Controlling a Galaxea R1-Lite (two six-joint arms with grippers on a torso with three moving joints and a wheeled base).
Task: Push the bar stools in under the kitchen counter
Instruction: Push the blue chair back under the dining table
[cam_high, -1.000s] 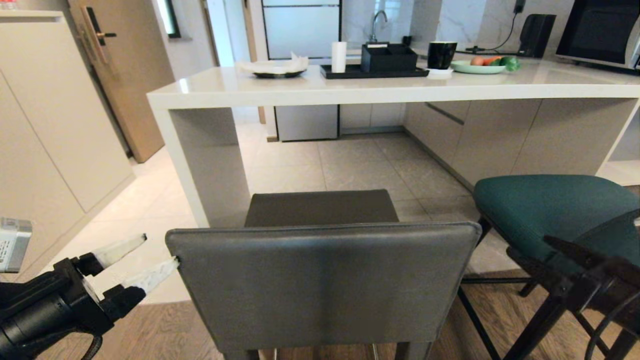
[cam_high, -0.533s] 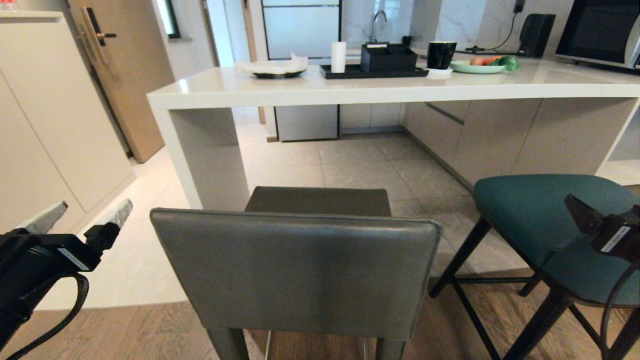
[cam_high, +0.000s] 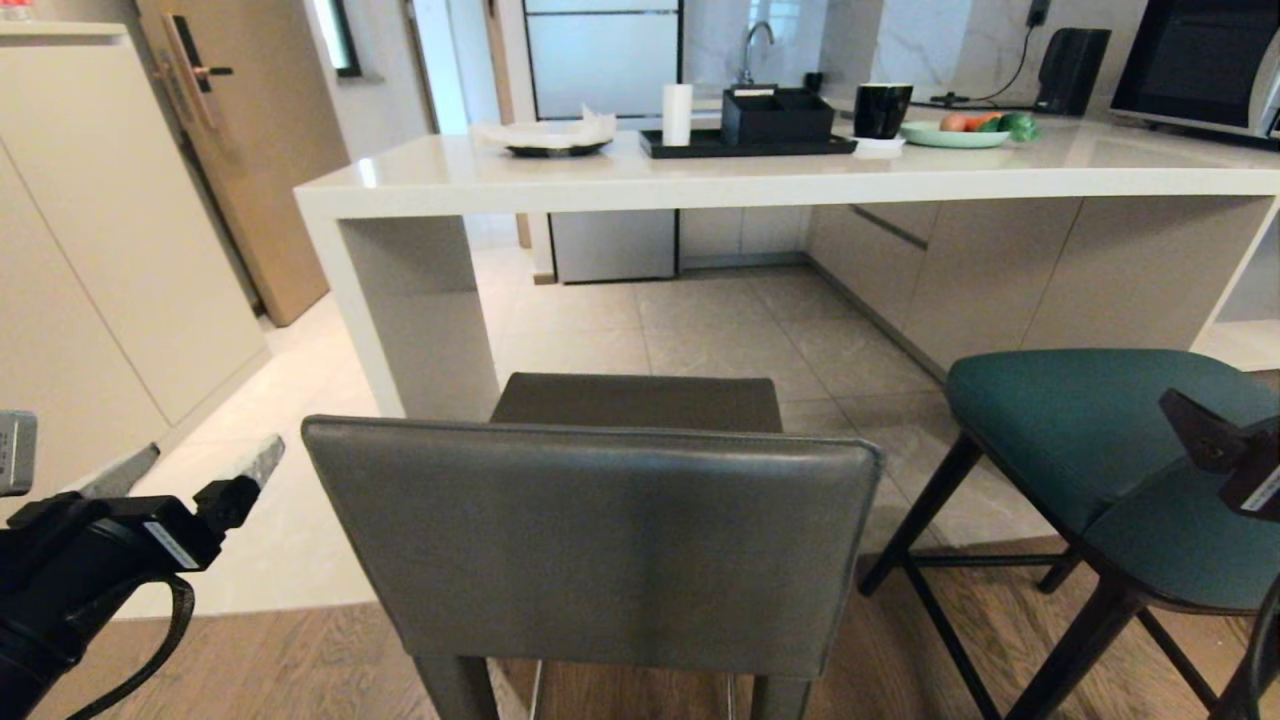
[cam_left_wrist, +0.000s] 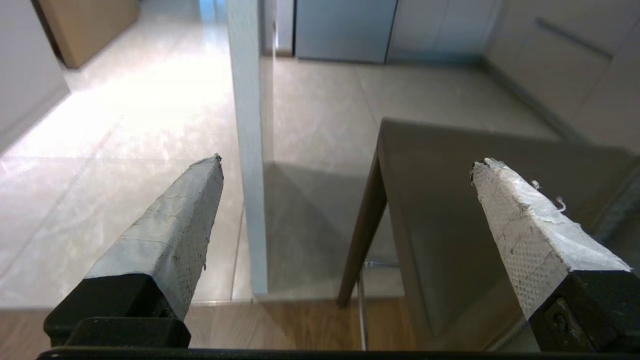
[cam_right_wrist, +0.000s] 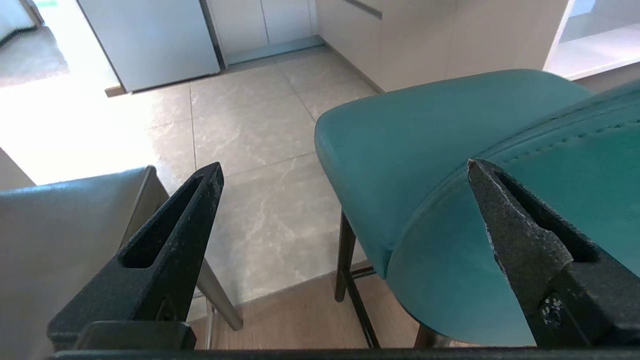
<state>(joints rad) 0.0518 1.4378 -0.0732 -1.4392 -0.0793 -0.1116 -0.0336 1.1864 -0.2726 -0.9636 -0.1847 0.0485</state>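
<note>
Label (cam_high: 170, 545) on left hand (cam_high: 195, 465), unreadable

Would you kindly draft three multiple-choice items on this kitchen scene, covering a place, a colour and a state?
1. Where does the grey stool stand?
A. Out in front of the kitchen counter
B. Fully tucked under it
C. Beside the door

2. What colour is the other stool?
A. Red
B. Teal
C. White

3. How is the left gripper?
A. Shut on the grey stool's back
B. Shut on nothing
C. Open, holding nothing

Key: 1 A, since its back sits well short of the counter's edge; 2 B, as the seat shows teal in both views; 3 C, its fingers stand wide apart with only floor between.
</note>
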